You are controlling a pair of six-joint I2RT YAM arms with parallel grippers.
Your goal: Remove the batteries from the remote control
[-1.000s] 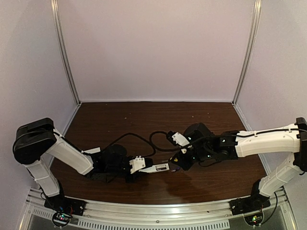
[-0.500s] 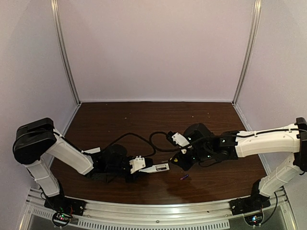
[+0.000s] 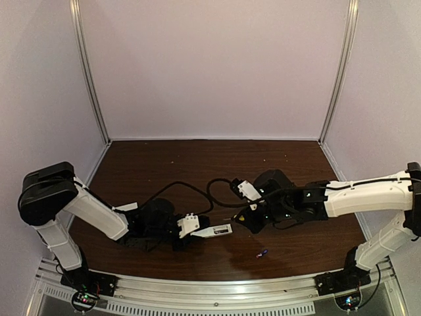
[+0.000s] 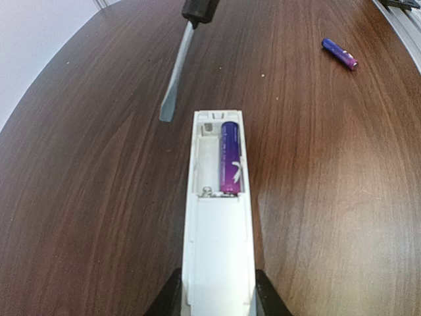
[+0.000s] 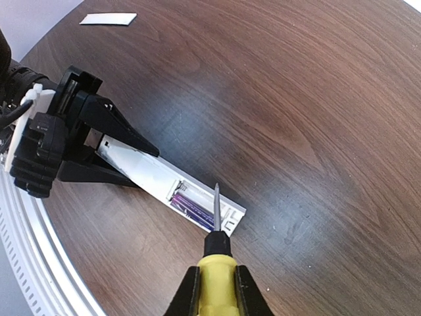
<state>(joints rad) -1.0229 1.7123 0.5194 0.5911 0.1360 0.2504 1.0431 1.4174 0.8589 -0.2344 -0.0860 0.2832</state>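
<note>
- The remote control (image 4: pixel 217 250) lies flat on the dark wooden table (image 3: pixel 197 164), with its back side up and its battery compartment (image 4: pixel 218 158) uncovered.
- The left gripper (image 4: pixel 217 297) is closed on the remote control. Its two black fingers (image 5: pixel 125 135) press on the long sides, at the end opposite to the compartment.
- One battery (image 4: pixel 230 158), purple-blue, sits in one slot of the compartment, along the length of the remote control. The slot next to it is empty, and its metal contacts are visible.
- A loose battery (image 4: pixel 339 53) lies on the table, well apart from the remote control. It is beyond the compartment end, toward the near edge of the table, and nothing touches it.
- The right gripper (image 5: pixel 216 289) is closed on the yellow handle of a screwdriver (image 5: pixel 216 263), and the shaft points toward the remote control.
- The flat tip of the screwdriver is just beside the compartment end of the remote control. In the left wrist view it is apart from the plastic. I cannot tell if it touches the table.
- A thin white cover (image 5: pixel 108 19) lies flat on the table, well apart from the remote control, on the far side of the left gripper.
</note>
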